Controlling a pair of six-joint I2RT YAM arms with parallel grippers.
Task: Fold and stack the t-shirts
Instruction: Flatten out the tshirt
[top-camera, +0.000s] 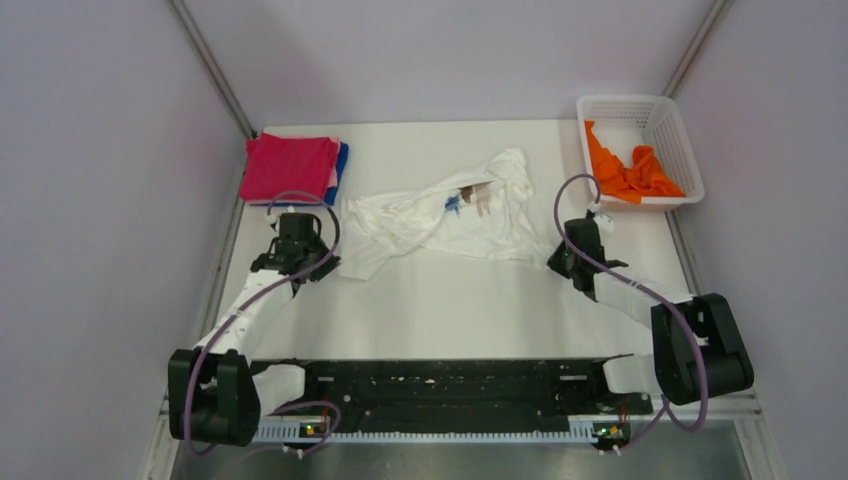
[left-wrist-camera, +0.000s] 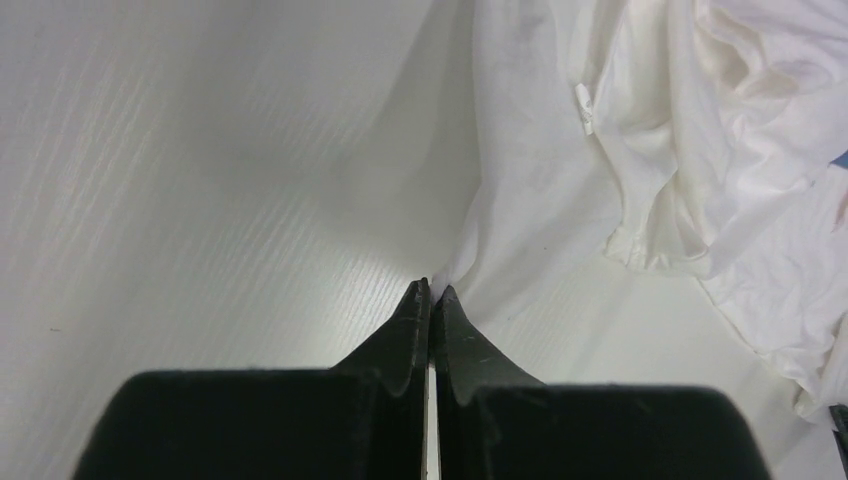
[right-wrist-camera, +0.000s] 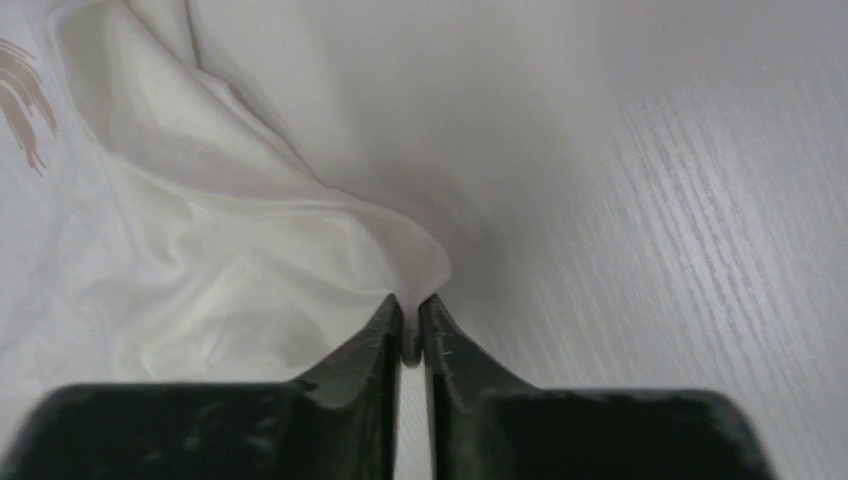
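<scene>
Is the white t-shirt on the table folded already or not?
Not folded: the white t-shirt lies crumpled, with loose wrinkles; the left gripper and right gripper each pinch an edge.

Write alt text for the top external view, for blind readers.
The left gripper and right gripper pinch opposite edges of a crumpled white cloth t-shirt. A folded magenta-red shirt lies on a blue shirt far left; an orange shirt sits in a white plastic lattice basket far right.

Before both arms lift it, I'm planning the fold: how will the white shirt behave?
The white shirt lies crumpled in soft folds, so it will likely sag and drape, not hold shape. Pinched only at its edges by the left gripper and right gripper, it may slip free.
</scene>
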